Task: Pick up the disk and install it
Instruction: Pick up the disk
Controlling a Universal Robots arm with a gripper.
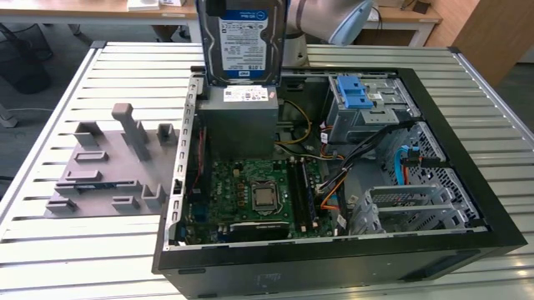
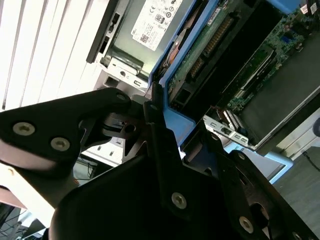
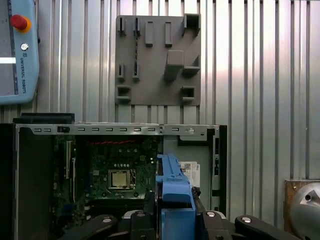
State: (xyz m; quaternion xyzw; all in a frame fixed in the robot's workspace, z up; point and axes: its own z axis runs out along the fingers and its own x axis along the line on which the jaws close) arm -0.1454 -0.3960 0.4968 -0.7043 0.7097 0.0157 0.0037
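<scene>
Disk (image 1: pixel 239 44): clamped by its flat faces between the fingers of the gripper (image 3: pixel 176 222), held upright. Hangs just above the grey power-supply box (image 1: pixel 237 128) in the open computer case (image 1: pixel 334 265). Farther off, grey fixture plate (image 1: pixel 100 169) on the slatted table (image 1: pixel 67 250).

Gripper (image 2: pixel 154 107) raised, jaws apparently clamped on disk (image 1: pixel 240 44).

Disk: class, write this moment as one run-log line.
end effector: shut on disk | disk: upright, held above the open computer case | installed: not yet
</scene>
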